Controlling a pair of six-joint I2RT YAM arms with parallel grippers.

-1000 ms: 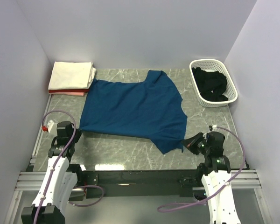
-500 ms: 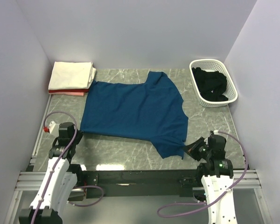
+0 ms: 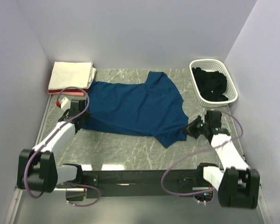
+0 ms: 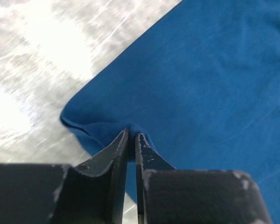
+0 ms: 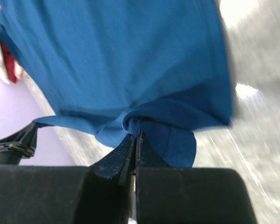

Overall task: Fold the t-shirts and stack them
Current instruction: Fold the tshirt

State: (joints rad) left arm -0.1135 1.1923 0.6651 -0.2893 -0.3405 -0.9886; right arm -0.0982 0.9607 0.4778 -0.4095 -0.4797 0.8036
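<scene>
Jaws close tight on the blue t-shirt (image 3: 135, 105): left gripper (image 4: 131, 134) at its eight o'clock, right gripper (image 5: 135, 133) at four.

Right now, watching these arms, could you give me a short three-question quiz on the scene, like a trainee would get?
1. True or false: the left gripper and the right gripper each pinch the blue shirt.
2. Where is the black shirt? A: in the basket; B: under the blue shirt; C: in the left gripper.
3. Fill in: the cream shirt lies folded on a ___ one.
Key: 1 true; 2 A; 3 red shirt.
</scene>
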